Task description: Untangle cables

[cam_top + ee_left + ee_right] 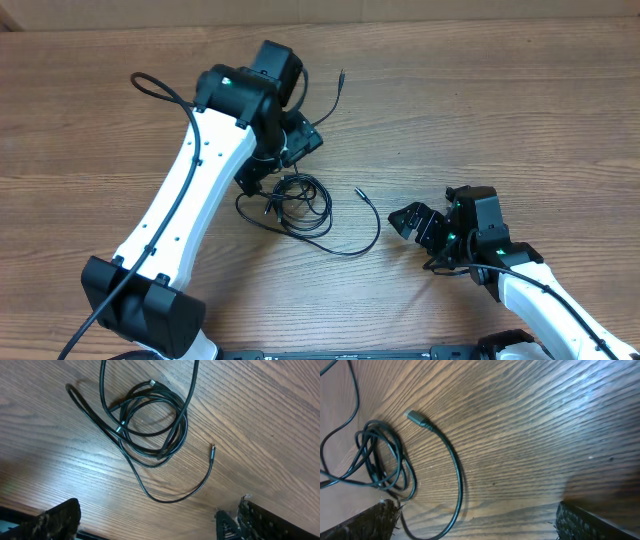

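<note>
Looking down from overhead first: the two thin, flexible black cables [300, 200] lie on the brown wood-grain surface [520, 110], bunched into one loose coil right beside the left end effector [258, 178]. That end effector hangs spread wide and empty. The right end effector [412, 222] sits well apart to the right, also released and gripping nothing. My read is that the job has barely begun: the loops overlap, and neither cable lies on its own yet. One tail arcs out to the right and ends in a small plug [358, 190] aimed toward the far left. Another strand runs off toward the far edge.

Over to the left wrist view: the cables [150, 425] form a roughly round bundle with no real long axis. The loose plug [213, 449] points up the frame. The fingers [55, 520] stand at the bottom corners with bare wood between them.

Right wrist view now: the grey plug [415, 416] points up-left, and its cord sweeps down in a long curve. The bundled cables [385, 460] sit to the left, and the spread fingers [590, 520] frame nothing. The loops need to be drawn apart and the two cords separated.
</note>
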Motion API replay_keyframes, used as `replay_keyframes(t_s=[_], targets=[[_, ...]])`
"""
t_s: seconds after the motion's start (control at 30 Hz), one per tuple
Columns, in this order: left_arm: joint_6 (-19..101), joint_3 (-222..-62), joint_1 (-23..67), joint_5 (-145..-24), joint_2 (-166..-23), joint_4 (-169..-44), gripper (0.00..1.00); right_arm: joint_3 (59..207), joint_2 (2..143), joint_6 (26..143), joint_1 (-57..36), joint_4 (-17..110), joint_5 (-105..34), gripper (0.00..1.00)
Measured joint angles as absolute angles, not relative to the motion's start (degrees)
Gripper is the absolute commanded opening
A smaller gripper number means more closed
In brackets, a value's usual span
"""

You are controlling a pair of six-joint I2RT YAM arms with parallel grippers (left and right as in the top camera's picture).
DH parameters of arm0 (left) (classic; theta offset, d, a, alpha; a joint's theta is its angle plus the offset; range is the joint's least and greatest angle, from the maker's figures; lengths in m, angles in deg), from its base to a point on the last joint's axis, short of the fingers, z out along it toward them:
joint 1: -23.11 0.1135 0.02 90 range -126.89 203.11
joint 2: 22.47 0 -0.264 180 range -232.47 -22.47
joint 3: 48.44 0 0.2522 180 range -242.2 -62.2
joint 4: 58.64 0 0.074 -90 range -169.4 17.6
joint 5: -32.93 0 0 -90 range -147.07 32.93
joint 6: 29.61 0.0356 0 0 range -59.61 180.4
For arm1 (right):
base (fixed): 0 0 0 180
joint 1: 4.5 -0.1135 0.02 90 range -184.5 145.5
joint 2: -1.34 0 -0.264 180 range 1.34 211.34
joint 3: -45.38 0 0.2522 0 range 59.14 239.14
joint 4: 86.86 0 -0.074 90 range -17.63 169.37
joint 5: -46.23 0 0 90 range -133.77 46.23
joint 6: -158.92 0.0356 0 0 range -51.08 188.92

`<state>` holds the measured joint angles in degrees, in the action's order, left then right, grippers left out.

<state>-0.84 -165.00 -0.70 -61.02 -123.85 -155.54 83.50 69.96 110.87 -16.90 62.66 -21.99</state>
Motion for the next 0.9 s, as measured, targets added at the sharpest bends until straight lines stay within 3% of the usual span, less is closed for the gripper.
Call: replay_keyframes(t_s=[0.2, 0.47, 0.9], targets=[[-5.1, -165.1, -2.5, -57.2, -124.9, -153.4, 0.9, 83.5, 70.0, 110.9, -16.9, 62.6, -23.7, 1.0], [-6.5, -165.2, -3.0, -53.5, -131.9, -157.8, 1.0, 83.5, 70.0, 110.9, -16.9, 61.3, -23.9, 1.0], [-13.3, -165.2, 3.9, -53.3, -132.0, -162.3, 1.0, 83.5, 70.0, 110.8, -16.9, 59.8, -24.3, 1.0]])
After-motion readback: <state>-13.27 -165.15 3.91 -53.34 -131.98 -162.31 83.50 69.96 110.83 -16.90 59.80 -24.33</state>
